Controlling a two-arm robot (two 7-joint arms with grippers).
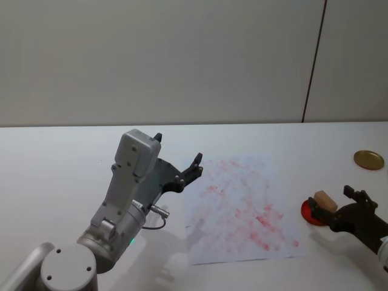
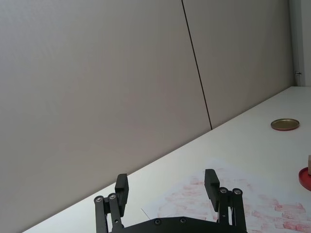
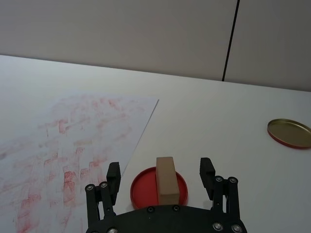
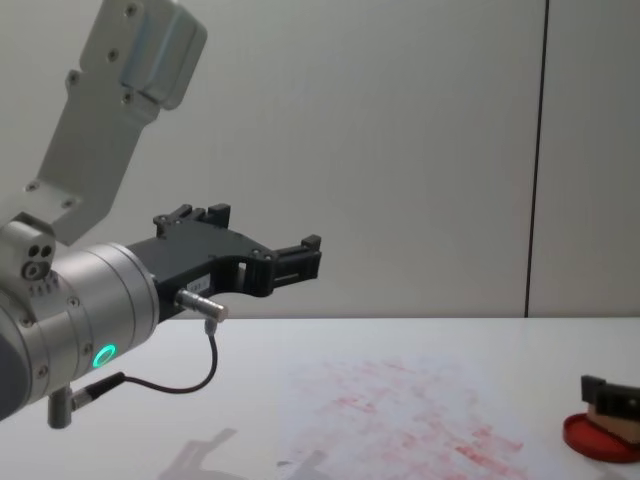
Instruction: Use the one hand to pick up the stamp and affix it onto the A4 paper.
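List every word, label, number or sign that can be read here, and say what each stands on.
No text can be read in these pictures.
A4 paper: red stamp marks, too smudged to read as letters or numbers.
stamp, red ink pad, gold lid: no lettering shows.
left gripper, right gripper: no label or brand shows on either.

Tan stamp (image 3: 165, 177), flat red ink pad (image 3: 143, 188), white A4 paper (image 1: 242, 206) mottled with faint red smudges, gold lid (image 1: 368, 159), white table (image 1: 60, 157), grey wall (image 1: 151, 60)
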